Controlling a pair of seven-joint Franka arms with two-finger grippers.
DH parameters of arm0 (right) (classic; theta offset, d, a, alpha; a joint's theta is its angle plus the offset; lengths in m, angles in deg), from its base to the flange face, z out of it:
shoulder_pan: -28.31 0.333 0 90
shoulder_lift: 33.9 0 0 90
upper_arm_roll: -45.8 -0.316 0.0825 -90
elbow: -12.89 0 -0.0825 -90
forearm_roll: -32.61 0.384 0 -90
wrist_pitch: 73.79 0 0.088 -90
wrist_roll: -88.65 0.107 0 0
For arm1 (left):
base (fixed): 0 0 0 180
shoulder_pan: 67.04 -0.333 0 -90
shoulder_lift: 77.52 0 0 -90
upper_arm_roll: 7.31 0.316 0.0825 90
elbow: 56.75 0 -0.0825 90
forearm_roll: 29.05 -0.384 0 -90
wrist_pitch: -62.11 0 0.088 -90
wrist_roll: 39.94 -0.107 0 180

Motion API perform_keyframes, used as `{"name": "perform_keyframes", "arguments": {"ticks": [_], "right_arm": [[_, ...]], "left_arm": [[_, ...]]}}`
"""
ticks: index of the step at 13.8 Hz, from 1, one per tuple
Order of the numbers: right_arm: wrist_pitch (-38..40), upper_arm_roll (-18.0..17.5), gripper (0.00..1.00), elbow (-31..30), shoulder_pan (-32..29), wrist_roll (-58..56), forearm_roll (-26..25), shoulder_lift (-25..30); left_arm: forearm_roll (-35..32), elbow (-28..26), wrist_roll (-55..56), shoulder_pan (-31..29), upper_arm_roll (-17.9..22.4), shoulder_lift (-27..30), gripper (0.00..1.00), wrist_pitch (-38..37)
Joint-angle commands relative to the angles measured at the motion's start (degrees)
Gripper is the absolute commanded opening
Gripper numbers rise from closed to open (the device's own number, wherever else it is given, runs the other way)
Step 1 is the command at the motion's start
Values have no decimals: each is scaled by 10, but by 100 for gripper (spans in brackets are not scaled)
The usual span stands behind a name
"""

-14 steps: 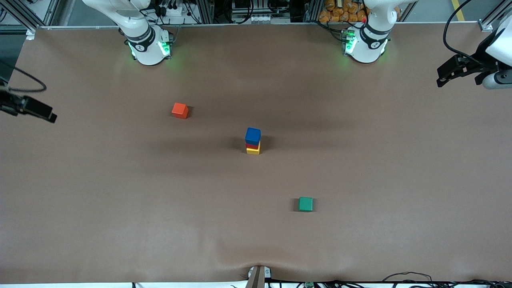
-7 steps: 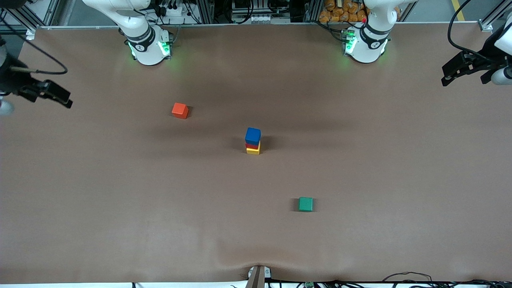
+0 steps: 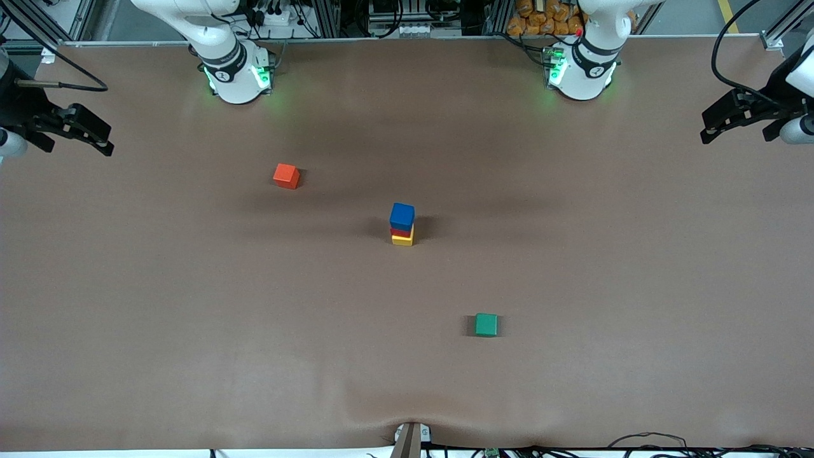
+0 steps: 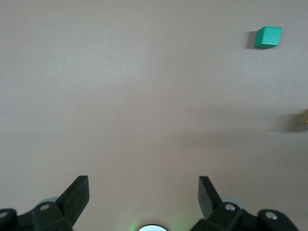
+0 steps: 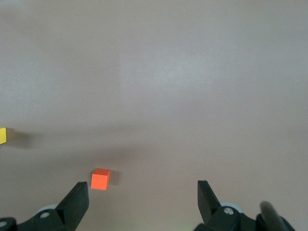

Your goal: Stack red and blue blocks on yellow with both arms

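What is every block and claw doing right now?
blue block: top of stack, on the red.
red block: middle, on the yellow.
yellow block: on table, bottom.
orange block: alone on table.
green block: alone on table.
left claw: open, empty.
right claw: open, empty.

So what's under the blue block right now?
The red block sits directly beneath the blue block, with the yellow block at the bottom; their top faces are covered.

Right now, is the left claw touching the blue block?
Apart. The front view shows the left claw open over the table's left-arm end, with bare table between it and the blue block atop the stack.
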Motion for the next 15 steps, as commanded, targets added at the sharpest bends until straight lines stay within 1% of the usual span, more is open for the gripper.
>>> {"name": "perform_keyframes", "arguments": {"ticks": [1, 2, 15], "right_arm": [[32, -8, 100, 64, -16, -12, 4, -40], [37, -8, 100, 77, -17, -13, 5, -52], [48, -10, 100, 70, -9, -17, 5, -49]], "left_arm": [[13, 18, -8, -3, -2, -11, 100, -10], [13, 19, -9, -4, -1, -11, 100, -10], [9, 21, -6, -3, -1, -12, 100, -9]]}}
